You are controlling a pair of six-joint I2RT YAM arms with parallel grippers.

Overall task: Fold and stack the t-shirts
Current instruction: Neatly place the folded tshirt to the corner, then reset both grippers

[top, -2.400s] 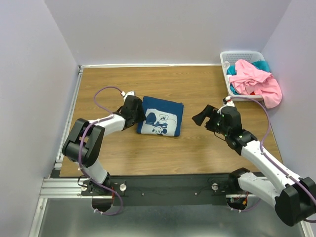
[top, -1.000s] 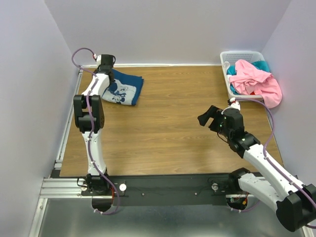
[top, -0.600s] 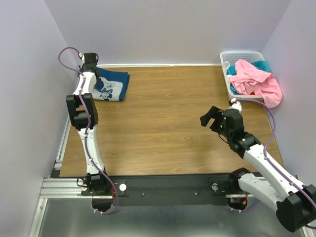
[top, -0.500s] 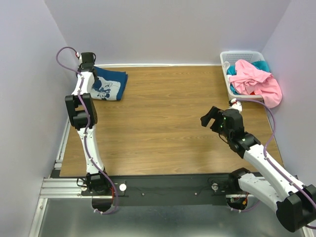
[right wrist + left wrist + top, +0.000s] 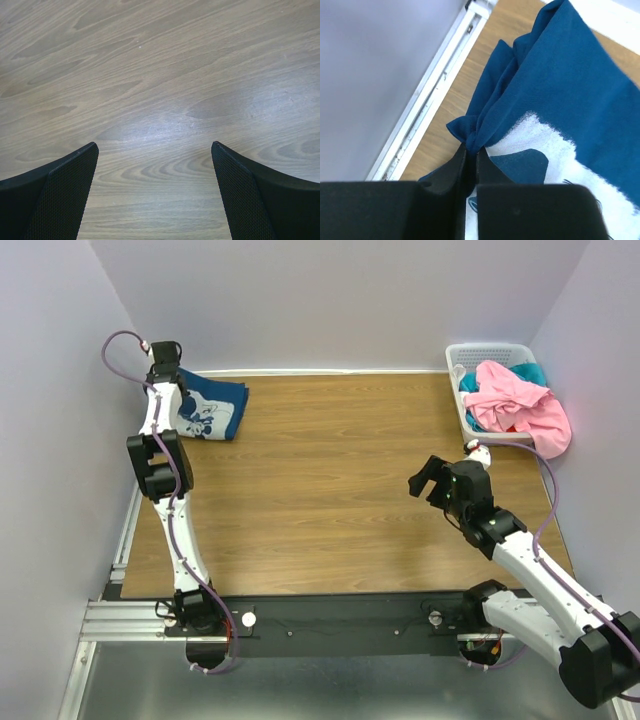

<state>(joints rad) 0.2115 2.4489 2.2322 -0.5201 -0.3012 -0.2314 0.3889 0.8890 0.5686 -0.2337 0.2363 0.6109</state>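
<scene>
Leftmost, at the far left corner of the table (image 5: 330, 480): left gripper (image 5: 470, 150) on a fully stretched arm, jaws almost together and pinching a bunched fold of the navy t-shirt (image 5: 560, 95). Folded into a flat rectangle on the wood, just beside the metal rail (image 5: 432, 102) along the table's left edge. White cartoon print (image 5: 205, 412) facing up. Cloth gathered into small pleats right at the fingertips, the rest spreading away smooth toward the right.

Further right, past the middle of the table: right gripper (image 5: 420, 478) held above the wood, pointing toward the left. Jaws spread wide, gripping nothing, with only wood grain showing between the two black textured fingers (image 5: 60, 190). Well apart from the navy t-shirt but close to the basket.

Far right, in the back corner against the walls: white slatted basket (image 5: 482, 350). Heaped inside, a crumpled pink t-shirt (image 5: 515, 400), spilling over the basket's near right rim. Under it, a brighter teal t-shirt (image 5: 531, 371), visible only in patches at the back and along the left side. Neither one folded.
</scene>
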